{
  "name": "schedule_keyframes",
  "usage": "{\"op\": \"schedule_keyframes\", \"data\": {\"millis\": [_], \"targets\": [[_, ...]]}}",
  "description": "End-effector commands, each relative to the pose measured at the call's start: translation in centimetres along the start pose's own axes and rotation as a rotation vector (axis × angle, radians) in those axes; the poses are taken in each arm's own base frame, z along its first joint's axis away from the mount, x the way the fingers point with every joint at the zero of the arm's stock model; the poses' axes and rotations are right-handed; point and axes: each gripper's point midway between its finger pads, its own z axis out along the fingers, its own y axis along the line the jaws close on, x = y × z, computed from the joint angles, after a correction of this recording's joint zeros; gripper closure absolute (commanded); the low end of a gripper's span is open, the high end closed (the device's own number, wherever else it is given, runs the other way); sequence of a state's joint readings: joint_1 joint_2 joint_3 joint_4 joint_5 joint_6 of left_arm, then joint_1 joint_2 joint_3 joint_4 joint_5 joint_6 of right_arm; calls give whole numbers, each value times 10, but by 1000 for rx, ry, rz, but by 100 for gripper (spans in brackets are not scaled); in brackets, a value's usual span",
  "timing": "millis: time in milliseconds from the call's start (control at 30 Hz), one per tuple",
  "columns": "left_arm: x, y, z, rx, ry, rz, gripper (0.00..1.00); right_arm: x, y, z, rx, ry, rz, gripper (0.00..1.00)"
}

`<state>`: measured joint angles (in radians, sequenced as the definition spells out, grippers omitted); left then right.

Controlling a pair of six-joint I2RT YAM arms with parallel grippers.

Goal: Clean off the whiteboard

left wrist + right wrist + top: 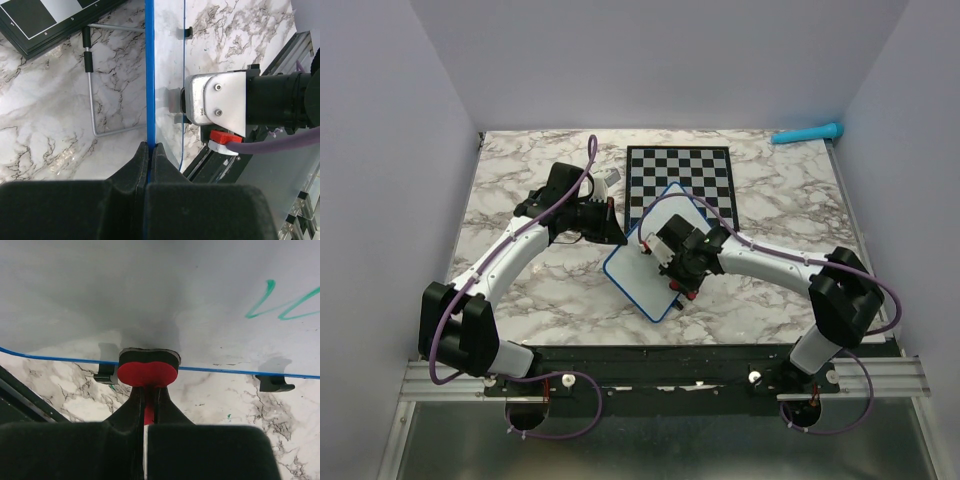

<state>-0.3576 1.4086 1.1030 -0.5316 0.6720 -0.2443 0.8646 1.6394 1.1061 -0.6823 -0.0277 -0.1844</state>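
Note:
The whiteboard (642, 272), white with a thin blue rim, is propped tilted on the marble table, just in front of the chessboard. My left gripper (618, 236) is shut on the board's left edge; the blue rim (149, 75) runs up from between its jaws (149, 150). My right gripper (682, 283) is shut on a red eraser with a black felt pad (148, 371), and the pad presses on the board's lower edge. Teal handwriting (280, 300) remains on the board's surface to the right of the eraser.
A black-and-white chessboard (695, 175) lies behind the whiteboard. A teal marker (807, 133) lies at the table's back right corner. The board's wire stand (92, 85) and black clips (272, 382) show beneath it. Pale walls enclose the table.

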Motion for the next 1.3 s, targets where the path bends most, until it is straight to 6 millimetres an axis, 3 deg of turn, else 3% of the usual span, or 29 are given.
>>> {"op": "schedule_keyframes", "data": {"millis": [0,233,300,433,567,600,733,800,933,967,1033,1067,1167,1267], "targets": [[8,-11,5,60,39,-13,100,-30,3,-9,-15,-84,5,99],[8,-10,5,55,43,-11,100,-101,-19,-32,55,-207,1,99],[7,-10,4,53,41,-8,100,-108,-31,-30,105,-224,-21,99],[7,-12,3,57,40,-5,100,-96,-44,-14,104,-182,-3,99],[6,-13,1,59,39,1,100,-55,-40,0,81,-117,-11,99],[7,-13,1,57,41,0,100,-35,-37,9,74,-78,-10,99],[7,-14,0,59,36,6,100,-8,-28,13,33,-50,-4,99],[8,-13,1,60,39,5,100,-12,-30,9,40,-66,-8,99],[9,-13,2,61,41,5,100,-50,-43,-3,67,-132,-20,99],[9,-13,1,60,42,5,100,-75,-50,-16,87,-186,-26,99],[8,-13,0,59,45,15,100,-89,-56,-20,90,-194,-21,99],[9,-13,0,55,49,14,100,-106,-60,-30,96,-232,-22,99],[8,-13,-2,51,50,23,100,-113,-63,-32,93,-236,-22,99],[9,-12,-2,49,52,27,100,-97,-63,-24,84,-200,-23,99]]}}
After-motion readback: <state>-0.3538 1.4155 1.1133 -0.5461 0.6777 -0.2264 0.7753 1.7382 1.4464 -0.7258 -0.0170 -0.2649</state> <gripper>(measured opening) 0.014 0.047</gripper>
